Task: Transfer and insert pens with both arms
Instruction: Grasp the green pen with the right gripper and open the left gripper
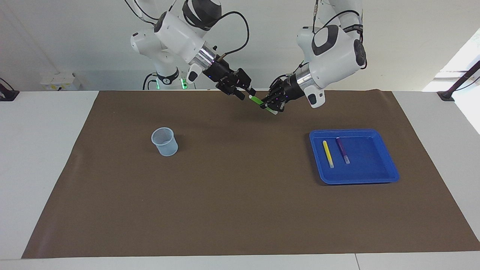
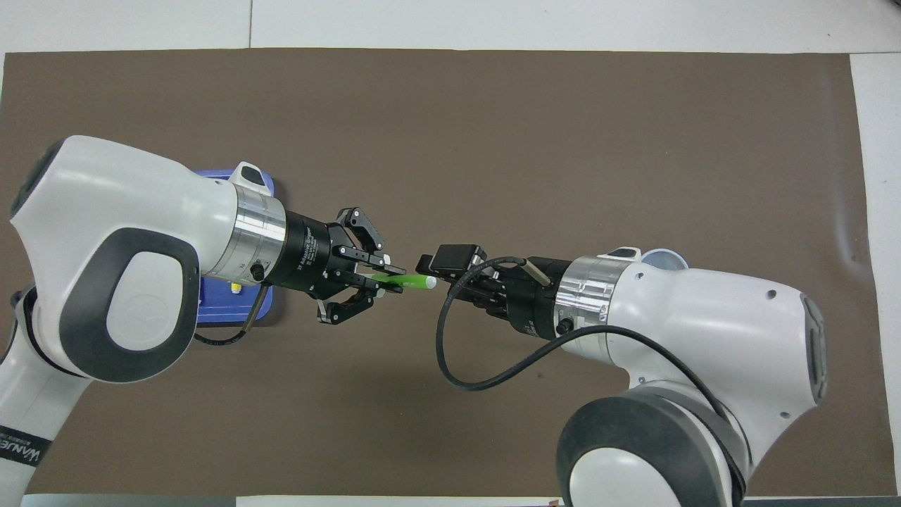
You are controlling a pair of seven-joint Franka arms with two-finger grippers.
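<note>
Green pen [image 1: 256, 100] hangs in mid-air over the mat's robot-side edge, pinched by our left gripper [image 1: 272, 105]; its pale tip points at our right gripper [image 1: 244, 92], whose finger state we cannot tell. Yellow pen [image 1: 328, 153] and purple pen [image 1: 342, 150] wait in the tray [image 1: 375, 176]. The cup [image 1: 164, 141] looks empty; every insertion remains.

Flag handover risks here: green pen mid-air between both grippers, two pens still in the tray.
1. The right gripper meets only the tip of the green pen; a short bite could let it pivot or slip.
2. If the left gripper releases early, the pen drops onto the brown mat, away from the cup.
3. The two grippers sit very close, so they might collide.
</note>
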